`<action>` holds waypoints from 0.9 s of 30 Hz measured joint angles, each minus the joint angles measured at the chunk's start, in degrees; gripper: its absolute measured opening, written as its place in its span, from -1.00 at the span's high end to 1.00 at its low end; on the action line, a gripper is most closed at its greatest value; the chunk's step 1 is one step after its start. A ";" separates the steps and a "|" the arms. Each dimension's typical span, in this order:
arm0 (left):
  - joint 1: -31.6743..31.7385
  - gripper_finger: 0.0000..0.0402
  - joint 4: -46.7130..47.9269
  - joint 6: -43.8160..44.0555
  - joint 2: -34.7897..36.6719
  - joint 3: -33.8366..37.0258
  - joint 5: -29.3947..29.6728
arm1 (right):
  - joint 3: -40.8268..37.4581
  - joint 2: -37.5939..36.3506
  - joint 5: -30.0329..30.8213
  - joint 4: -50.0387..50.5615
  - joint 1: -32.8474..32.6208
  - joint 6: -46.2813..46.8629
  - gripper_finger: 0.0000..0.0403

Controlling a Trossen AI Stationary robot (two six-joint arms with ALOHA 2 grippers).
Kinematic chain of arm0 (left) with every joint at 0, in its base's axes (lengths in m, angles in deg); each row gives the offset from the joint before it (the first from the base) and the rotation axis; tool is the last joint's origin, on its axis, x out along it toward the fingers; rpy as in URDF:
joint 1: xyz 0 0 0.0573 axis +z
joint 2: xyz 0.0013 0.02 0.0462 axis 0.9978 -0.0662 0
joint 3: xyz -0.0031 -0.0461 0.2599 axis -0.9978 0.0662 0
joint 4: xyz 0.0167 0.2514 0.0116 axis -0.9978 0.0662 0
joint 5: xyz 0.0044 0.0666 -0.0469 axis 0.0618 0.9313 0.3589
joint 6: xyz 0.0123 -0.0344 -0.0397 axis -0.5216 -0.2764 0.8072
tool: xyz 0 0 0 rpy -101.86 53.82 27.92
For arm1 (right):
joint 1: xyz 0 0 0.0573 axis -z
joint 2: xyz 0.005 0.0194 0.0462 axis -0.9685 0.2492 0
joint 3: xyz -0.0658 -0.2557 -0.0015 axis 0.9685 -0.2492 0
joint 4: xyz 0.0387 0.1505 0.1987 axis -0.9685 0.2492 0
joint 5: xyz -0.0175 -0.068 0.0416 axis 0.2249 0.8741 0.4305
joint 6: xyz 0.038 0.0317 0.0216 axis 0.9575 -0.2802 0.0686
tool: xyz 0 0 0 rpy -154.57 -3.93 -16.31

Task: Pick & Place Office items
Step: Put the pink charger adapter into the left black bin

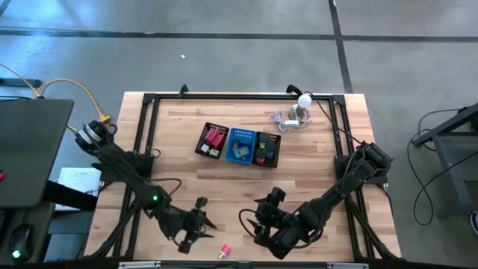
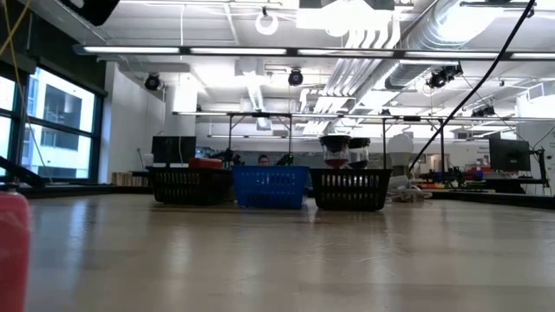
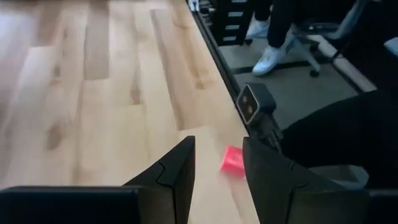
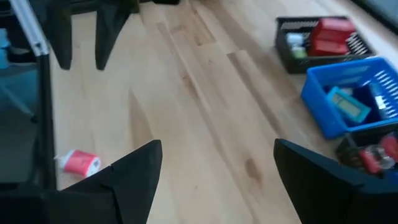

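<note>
Pink piece [image 1: 225, 251] near wooden table [image 1: 239, 172] edge, office behind

No legible text, label, brand, number or sign anywhere in view.

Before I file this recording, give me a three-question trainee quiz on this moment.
1. True or false: the pink piece lies inside the tray.
2. Which gripper is nearer the pink piece? A) left gripper B) right gripper
3. Fill in: the tray's middle bin is coloured ____.

Key:
1. False. It lies loose on the table near the front edge, apart from the tray.
2. A. The left wrist view shows it just beyond the open left fingers; the right gripper, also open, is farther off.
3. Blue.
</note>
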 joint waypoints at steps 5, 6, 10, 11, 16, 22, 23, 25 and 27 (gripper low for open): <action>0.80 0.36 -3.47 8.73 -4.15 0.00 1.87 | 0.00 0.30 -2.90 -2.59 -0.02 0.07 -0.49; 1.16 0.36 -3.56 10.05 -4.57 0.00 2.00 | 0.00 0.48 -3.14 -2.99 -0.04 0.06 -0.49; 2.21 0.36 -3.50 14.52 -4.65 0.00 1.25 | 0.01 0.69 -3.71 -3.88 -0.39 0.33 -0.48; 2.29 0.35 -3.61 14.61 -4.64 0.00 0.55 | 0.02 0.92 -3.82 -3.86 -0.40 0.92 -0.49; 1.77 0.17 -4.31 12.15 -4.66 0.00 -0.82 | 0.00 1.38 -5.18 -3.81 -0.76 1.37 -0.48; 1.20 -0.25 -4.76 12.17 -4.68 0.00 -0.98 | -0.02 1.70 -5.75 -3.67 -1.17 1.27 -0.49; 1.06 -0.31 -5.79 12.17 -4.68 0.00 -1.40 | -0.02 1.70 -5.75 -3.62 -1.29 1.23 -0.48; 0.74 -0.39 -7.73 13.16 -4.68 0.00 -1.69 | -0.02 1.70 -5.74 -3.64 -1.54 1.15 -0.48; 0.68 -0.43 -7.69 15.89 -4.68 0.00 -1.79 | -0.02 1.70 -5.75 -3.66 -1.67 0.97 -0.49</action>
